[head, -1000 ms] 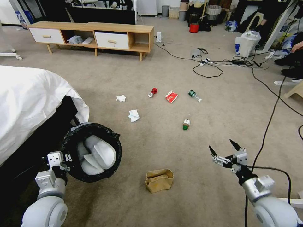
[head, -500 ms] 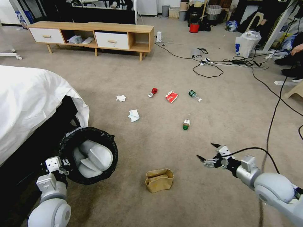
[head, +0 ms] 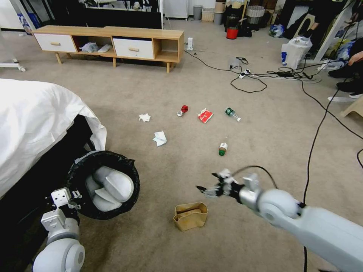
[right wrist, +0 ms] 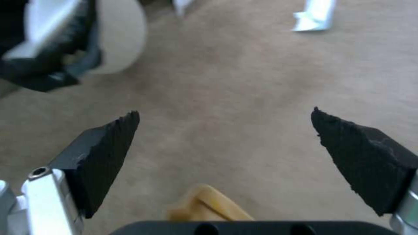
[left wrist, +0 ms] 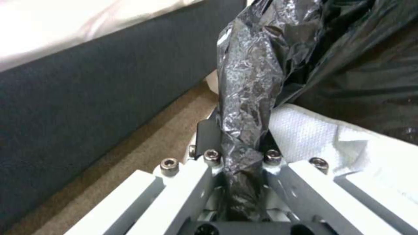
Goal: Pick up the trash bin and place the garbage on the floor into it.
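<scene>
Trash bin (head: pixel 102 185) hangs on my left, its black bag rim pinched in my left claw (left wrist: pixel 237 153). My right claw (head: pixel 210 184) is spread wide, just above the brown paper bag (head: pixel 191 215), which lies near me, long side running left-right.
</scene>
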Motion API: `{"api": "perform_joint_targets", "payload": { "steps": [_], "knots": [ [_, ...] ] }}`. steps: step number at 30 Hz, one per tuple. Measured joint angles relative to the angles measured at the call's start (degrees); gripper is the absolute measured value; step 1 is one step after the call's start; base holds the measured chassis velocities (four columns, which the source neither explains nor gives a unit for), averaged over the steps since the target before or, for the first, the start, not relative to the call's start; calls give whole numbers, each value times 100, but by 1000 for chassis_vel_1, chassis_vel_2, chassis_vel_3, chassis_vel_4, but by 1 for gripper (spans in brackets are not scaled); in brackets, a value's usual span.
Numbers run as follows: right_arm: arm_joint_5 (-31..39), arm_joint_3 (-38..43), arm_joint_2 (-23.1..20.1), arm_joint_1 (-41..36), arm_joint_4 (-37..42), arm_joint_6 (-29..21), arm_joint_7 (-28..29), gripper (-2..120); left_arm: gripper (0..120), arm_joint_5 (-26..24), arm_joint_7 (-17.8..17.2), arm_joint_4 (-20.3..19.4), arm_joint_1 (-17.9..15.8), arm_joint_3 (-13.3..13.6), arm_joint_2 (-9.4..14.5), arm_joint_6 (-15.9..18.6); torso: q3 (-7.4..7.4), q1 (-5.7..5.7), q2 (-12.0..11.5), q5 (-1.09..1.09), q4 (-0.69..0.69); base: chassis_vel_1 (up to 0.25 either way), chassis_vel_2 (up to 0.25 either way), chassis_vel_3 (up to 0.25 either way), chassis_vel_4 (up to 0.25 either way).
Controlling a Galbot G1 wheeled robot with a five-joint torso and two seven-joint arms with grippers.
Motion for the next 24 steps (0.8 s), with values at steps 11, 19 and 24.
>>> {"api": "perform_joint_targets", "payload": {
  "steps": [11,19,24],
  "knots": [
    [422,-1520,841,1488,-448,-771,37,100,1,-30,26,-163,90,-109,-215,-51,0,0,0,0,-1,0,0,0,0],
    [94,-2281,913,2187,-692,-1044,-626,100,1,-40,65,-201,153,-184,-354,-115,0,0,0,0,-1,0,0,0,0],
    [-92,-2515,847,2317,-739,-1130,-1044,100,1,-65,119,-219,225,-257,-405,-169,0,0,0,1,-1,0,0,0,0]
  ]
}}
